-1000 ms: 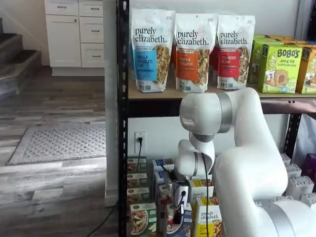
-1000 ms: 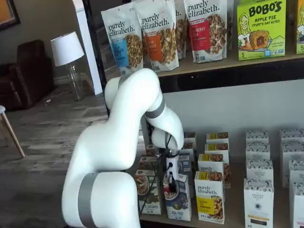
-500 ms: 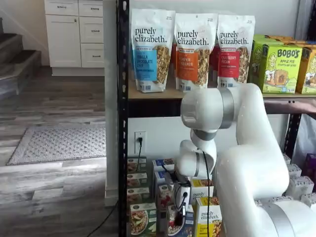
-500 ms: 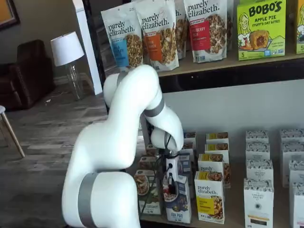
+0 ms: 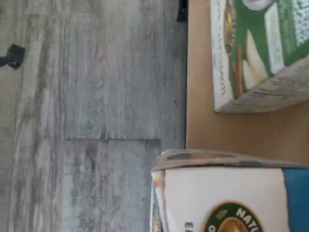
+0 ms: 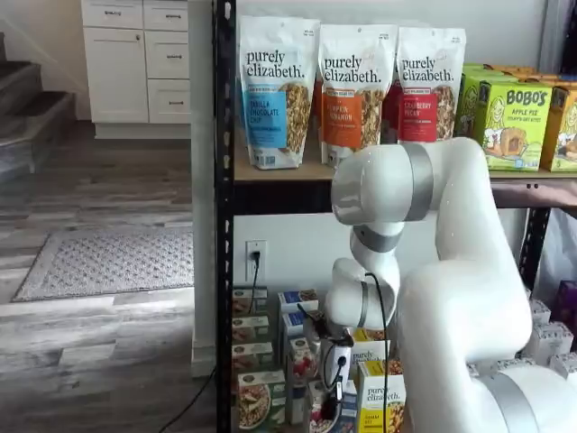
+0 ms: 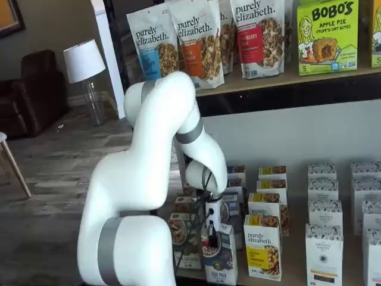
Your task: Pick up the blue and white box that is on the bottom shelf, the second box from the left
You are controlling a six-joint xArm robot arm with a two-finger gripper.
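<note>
The blue and white box (image 7: pixel 220 262) stands upright at the front edge of the bottom shelf (image 7: pixel 293 262), tipped slightly outward. It also shows in a shelf view (image 6: pixel 326 417) and close up in the wrist view (image 5: pixel 217 193), where its white top band reaches past the shelf board (image 5: pixel 203 121) over the floor. My gripper (image 7: pixel 209 240) reaches down onto the box's top, and its black fingers are shut on the box. It shows in a shelf view (image 6: pixel 335 395) too. A green-fronted box (image 5: pixel 260 48) stands beside it, apart.
A yellow-fronted box (image 7: pixel 262 250) stands right of the blue one, with more boxes in rows behind. White boxes (image 7: pixel 324 250) stand further right. A black rack post (image 6: pixel 224 225) is at the left. Granola bags (image 6: pixel 352 90) fill the tier above. Grey plank floor (image 5: pixel 96 121) lies below.
My gripper and the blue and white box have moved together outward toward the shelf's front edge. The arm's elbow has risen a little.
</note>
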